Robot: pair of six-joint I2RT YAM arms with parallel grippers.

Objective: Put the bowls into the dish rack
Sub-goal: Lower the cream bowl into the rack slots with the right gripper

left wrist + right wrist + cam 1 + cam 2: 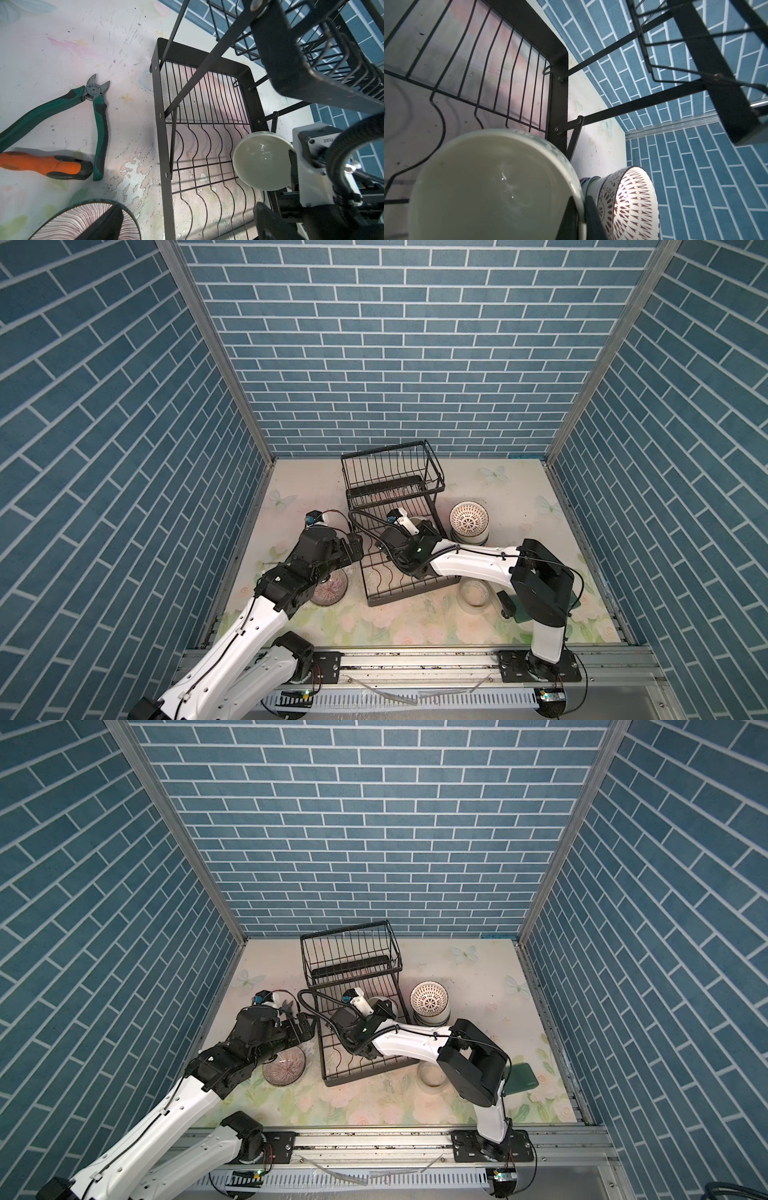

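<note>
Noted from where I stand:
- "SATA" on the round pivot of the green-handled cutters.
- "ZED", cut off, on the pale camera housing.
- Embossed lettering on the orange handle: illegible.

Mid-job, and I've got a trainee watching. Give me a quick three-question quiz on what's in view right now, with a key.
1. True or false: the right gripper is shut on the rim of the pale bowl.
2. Where is the lattice bowl? A) in the upper basket B) on a stack beside the rack C) in the right gripper
3. Which bowl does the left arm partly hide in both top views?

Key: 1 true. 2 B. 3 the striped bowl.
</note>
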